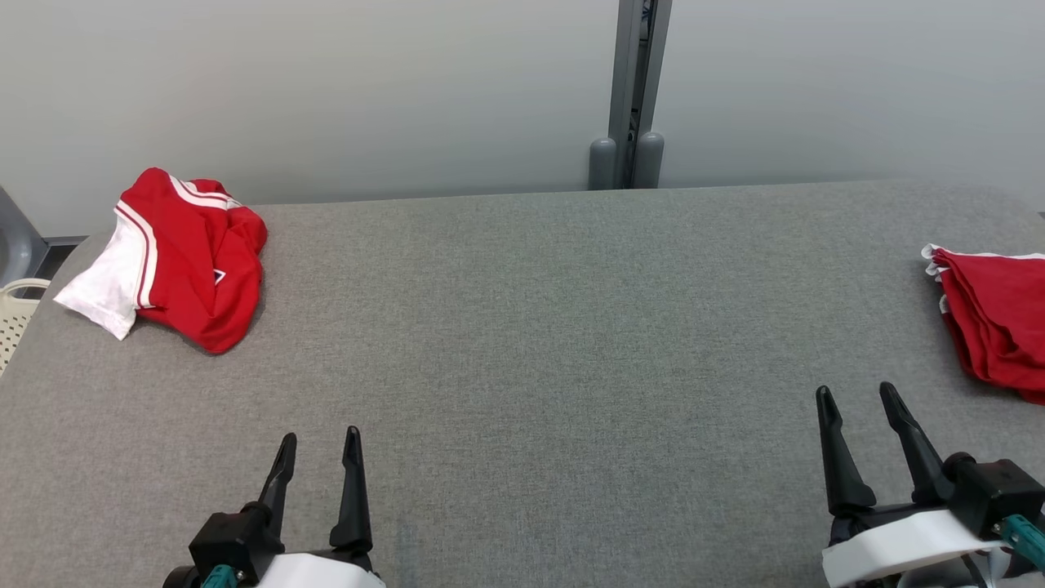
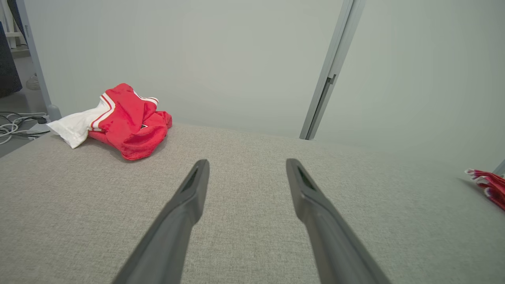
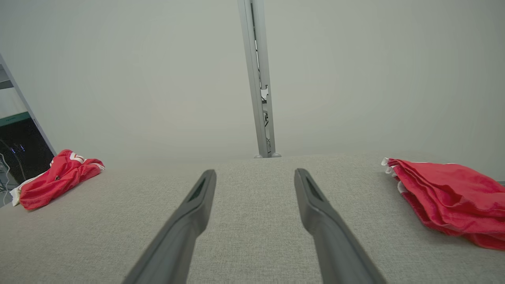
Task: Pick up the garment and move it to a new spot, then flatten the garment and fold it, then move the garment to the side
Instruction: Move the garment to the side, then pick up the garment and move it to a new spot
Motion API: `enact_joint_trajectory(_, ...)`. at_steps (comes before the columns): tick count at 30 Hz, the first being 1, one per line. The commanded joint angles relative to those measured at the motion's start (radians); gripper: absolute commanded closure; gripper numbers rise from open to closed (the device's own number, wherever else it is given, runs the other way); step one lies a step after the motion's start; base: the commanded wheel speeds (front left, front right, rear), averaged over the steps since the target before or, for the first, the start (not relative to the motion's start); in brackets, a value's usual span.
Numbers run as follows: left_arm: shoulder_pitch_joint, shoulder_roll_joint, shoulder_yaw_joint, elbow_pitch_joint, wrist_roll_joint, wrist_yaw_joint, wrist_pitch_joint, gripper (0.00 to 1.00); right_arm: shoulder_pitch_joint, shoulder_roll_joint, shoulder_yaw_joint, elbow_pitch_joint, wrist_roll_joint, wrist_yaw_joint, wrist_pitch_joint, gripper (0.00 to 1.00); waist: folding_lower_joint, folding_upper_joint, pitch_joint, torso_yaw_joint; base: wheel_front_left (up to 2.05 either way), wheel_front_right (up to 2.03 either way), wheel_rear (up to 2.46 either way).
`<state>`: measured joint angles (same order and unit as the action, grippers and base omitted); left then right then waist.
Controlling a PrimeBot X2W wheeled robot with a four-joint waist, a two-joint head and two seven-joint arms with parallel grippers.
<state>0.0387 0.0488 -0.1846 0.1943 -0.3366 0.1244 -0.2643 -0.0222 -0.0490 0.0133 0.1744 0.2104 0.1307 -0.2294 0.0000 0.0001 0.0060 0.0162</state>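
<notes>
A crumpled red garment (image 1: 192, 261) with white sleeve and white stripes lies at the far left of the grey table (image 1: 531, 343); it also shows in the left wrist view as the garment (image 2: 126, 120) and in the right wrist view as the garment (image 3: 57, 179). My left gripper (image 1: 320, 445) hovers open near the front edge, well short of it, fingers (image 2: 189, 197) empty. My right gripper (image 1: 856, 396) stands open at the lower right, its fingers (image 3: 315, 201) holding nothing.
A pile of folded red cloth (image 1: 996, 327) rests at the table's right edge, close beyond my right gripper, seen too as the pile (image 3: 449, 201). A pale basket (image 1: 16, 314) sits off the left edge. A grey post (image 1: 629, 122) stands behind the table.
</notes>
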Motion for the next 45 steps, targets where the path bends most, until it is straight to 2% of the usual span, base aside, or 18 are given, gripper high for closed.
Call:
enact_joint_trajectory(1, -0.001, 0.004, -0.001, 0.002, 0.004, 0.0, 0.0, 0.0, 0.01, -0.004, 0.0, -0.003, -0.003, 0.0, 0.001, 0.0, 0.0, -0.0001, -0.001, 0.0, 0.0, 0.0, 0.0)
enact_joint_trajectory(10, 0.004, 0.004, -0.004, 0.005, 0.006, -0.007, 0.0, 0.0, 0.02, -0.004, 0.001, -0.008, -0.003, 0.0, 0.008, 0.0, 0.0, -0.0001, -0.011, 0.006, 0.0, 0.0, 0.0)
enact_joint_trajectory(17, -0.004, 0.004, -0.011, 0.009, 0.011, -0.008, 0.0, 0.0, 0.03, -0.004, 0.0, -0.014, -0.011, 0.0, 0.01, 0.0, 0.0, -0.0001, -0.017, 0.047, 0.0, 0.0, 0.0)
enact_joint_trajectory(21, -0.016, 0.005, -0.014, 0.01, 0.017, -0.01, 0.0, 0.0, 0.031, -0.003, 0.01, -0.018, -0.008, 0.0, 0.009, 0.0, 0.0, -0.0001, -0.022, 0.116, 0.0, 0.0, 0.0)
enact_joint_trajectory(35, -0.003, 0.021, 0.003, 0.0, 0.022, -0.009, 0.0, 0.0, 0.018, -0.004, 0.038, -0.014, 0.004, 0.0, 0.001, 0.0, 0.0, -0.0001, -0.025, 0.458, 0.0, 0.0, 0.0)
enact_joint_trajectory(38, 0.006, 0.022, 0.013, -0.007, 0.018, -0.004, 0.0, 0.0, 0.013, -0.004, 0.053, -0.011, 0.002, 0.0, 0.003, 0.0, 0.0, -0.0001, -0.022, 0.495, 0.0, 0.0, 0.0)
enact_joint_trajectory(45, 0.026, 0.018, 0.03, -0.032, 0.015, 0.001, 0.0, 0.0, -0.008, -0.004, 0.079, -0.002, -0.005, 0.0, 0.012, 0.0, 0.0, -0.0001, -0.012, 0.503, 0.0, 0.0, 0.0)
